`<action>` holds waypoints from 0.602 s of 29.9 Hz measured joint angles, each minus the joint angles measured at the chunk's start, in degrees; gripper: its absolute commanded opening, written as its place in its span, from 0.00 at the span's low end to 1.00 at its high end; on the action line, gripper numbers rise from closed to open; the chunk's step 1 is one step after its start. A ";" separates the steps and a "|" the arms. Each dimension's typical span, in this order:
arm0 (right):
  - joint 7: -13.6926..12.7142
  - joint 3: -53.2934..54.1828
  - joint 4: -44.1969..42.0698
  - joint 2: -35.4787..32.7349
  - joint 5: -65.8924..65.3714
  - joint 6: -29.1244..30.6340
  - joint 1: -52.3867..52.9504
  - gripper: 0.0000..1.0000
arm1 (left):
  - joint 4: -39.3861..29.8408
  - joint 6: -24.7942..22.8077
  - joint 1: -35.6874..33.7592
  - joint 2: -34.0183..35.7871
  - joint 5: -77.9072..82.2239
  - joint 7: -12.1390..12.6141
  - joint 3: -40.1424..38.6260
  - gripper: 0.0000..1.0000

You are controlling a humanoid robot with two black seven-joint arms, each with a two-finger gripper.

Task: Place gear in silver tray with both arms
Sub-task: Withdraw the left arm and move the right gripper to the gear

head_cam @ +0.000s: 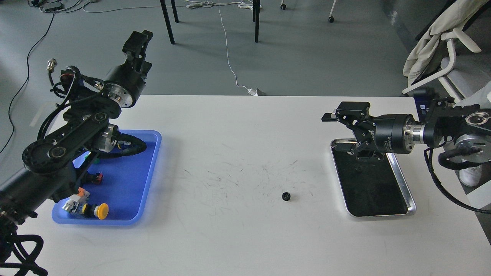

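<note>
A small black gear (285, 196) lies on the white table (230, 237), in the middle right, left of the silver tray (406, 184). The tray's dark bottom holds nothing. My right gripper (336, 131) comes in from the right and hovers over the tray's far left corner; it is open and empty, fingers pointing left. My left gripper (139, 40) is raised high beyond the table's far left edge, pointing up and away, with nothing visibly in it. Its fingers cannot be told apart. Both grippers are far from the gear.
A blue plastic tray (152, 172) at the left holds a yellow push button (101, 211), connectors and other small parts, partly hidden by my left arm. Chair legs, cables and a white chair stand on the floor beyond the table.
</note>
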 measured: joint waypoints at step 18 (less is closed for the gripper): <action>-2.68 -30.86 0.98 27.35 -12.00 -3.38 20.92 0.98 | -0.01 -8.07 0.62 5.01 -19.03 0.47 0.01 0.98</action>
